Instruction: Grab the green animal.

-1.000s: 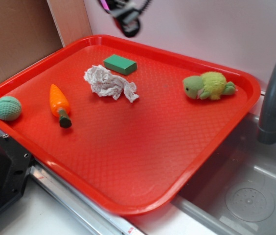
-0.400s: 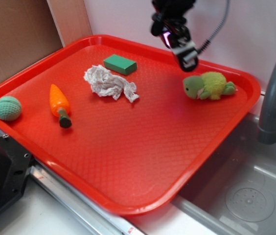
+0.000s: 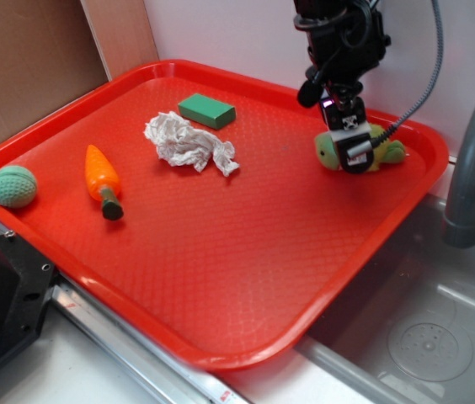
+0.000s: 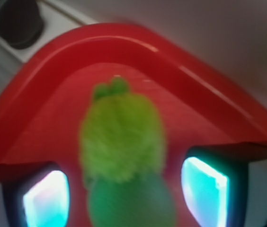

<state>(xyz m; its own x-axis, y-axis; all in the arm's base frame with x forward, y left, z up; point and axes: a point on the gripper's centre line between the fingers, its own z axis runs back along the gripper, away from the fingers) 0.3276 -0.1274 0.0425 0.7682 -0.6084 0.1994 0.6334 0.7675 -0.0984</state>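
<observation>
Claw (image 3: 349,141) was spread, fingers (image 4: 46,198) flanking the green animal (image 4: 121,137) on either side with a gap on each; in the wrist view we saw nothing pinched. From the exterior view the claw hung directly over the animal (image 3: 381,145), which lay near the far right corner of the red tray (image 3: 221,278), head toward the tray's middle. We could not tell from either view whether the fingertips touched the tray floor.

We judged the animal to be light, soft and compressible: a fuzzy yellow-green shell over a smoother green head. Best hold, in our estimate, was across the shell's middle, where the plush should squash and grip; the head looked narrower and likelier to slip.

Farther out lay a crumpled paper (image 3: 189,143), a green block (image 3: 207,110), a carrot toy (image 3: 103,180) and a teal ball (image 3: 13,186), all well apart from the animal.
</observation>
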